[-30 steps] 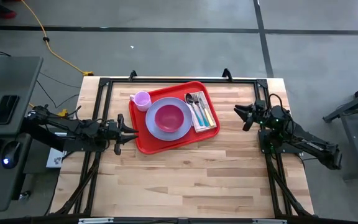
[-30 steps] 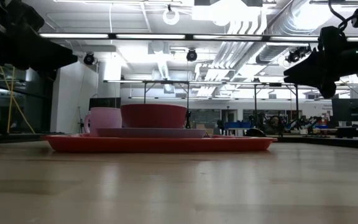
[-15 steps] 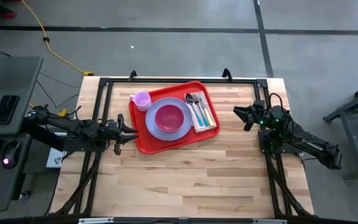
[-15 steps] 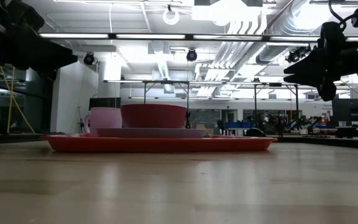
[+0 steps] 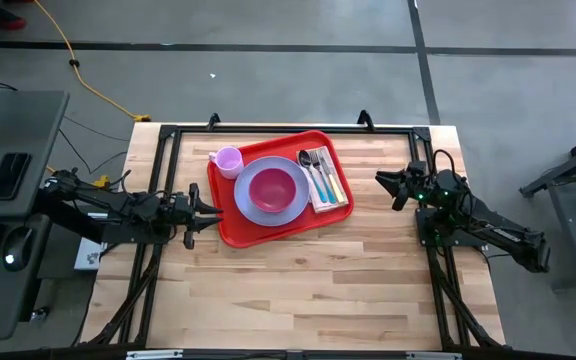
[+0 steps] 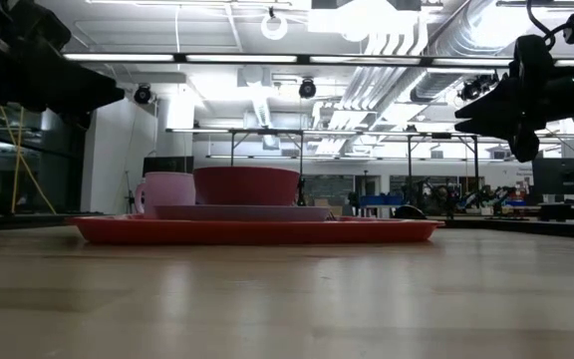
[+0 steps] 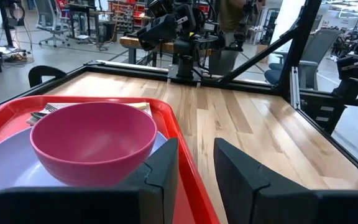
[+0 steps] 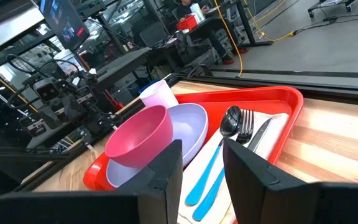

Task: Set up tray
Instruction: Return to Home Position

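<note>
Pale wooden boards are forming the worktop (image 5: 308, 290), which is standing on a grey floor with a yellow cable (image 5: 80, 70) trailing across it. Beyond it, the low view is looking into a bright workshop with pipes running along the ceiling.

The red tray (image 5: 251, 232) is lying flat on the far half of the worktop, between the two arms and turned a little askew. A lavender plate (image 5: 246, 202) is sitting in its middle, carrying a pink bowl (image 5: 273, 187). A pale pink cup (image 5: 228, 160) is standing upright in the tray's far left corner, just beside the plate.

Along the tray's right side a napkin (image 5: 340, 196) is lying under three pieces of cutlery, seen best from the right wrist. They are resting side by side: a blue-handled spoon (image 8: 230, 118) nearest the plate, a blue-handled fork (image 8: 247, 119) in the middle, and a knife (image 8: 263, 130) on the outside.

The left hand (image 5: 206, 213) is hanging at the tray's left rim, raised off the wood. Its fingers are standing slightly apart and gripping nothing.

The right hand (image 5: 388, 188) is hovering well apart from the tray, on its right, pointing toward it. Its fingers are likewise parted and empty.
</note>
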